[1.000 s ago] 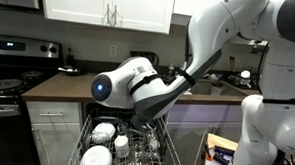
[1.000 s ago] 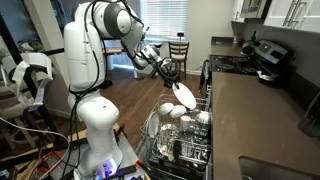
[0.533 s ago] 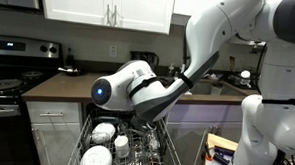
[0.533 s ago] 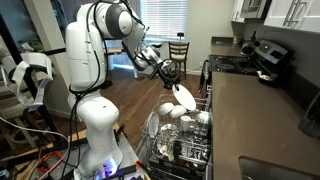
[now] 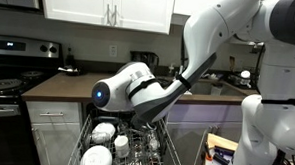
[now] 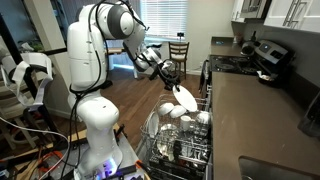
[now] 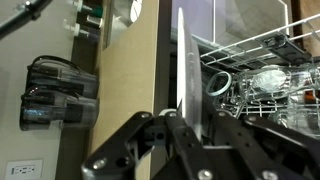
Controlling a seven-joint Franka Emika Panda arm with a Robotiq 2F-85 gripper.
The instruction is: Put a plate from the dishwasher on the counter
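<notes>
In the wrist view the long light tan tabletop (image 7: 125, 95) lies left of the jaws, with no plate on it yet. The jaws are clenched on the small round white plate (image 7: 182, 60), held edge-on. Right of them sits the dishwasher's wire rack (image 7: 240, 45). Taking the plate out looks done; carrying it across and setting it down remain.

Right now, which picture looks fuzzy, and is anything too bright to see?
Wrist view: the pincer sits close to the lens and looks dark and soft; the plate it grips shows only as a pale edge-on strip. An exterior view: the window at the back glows bright white.
</notes>
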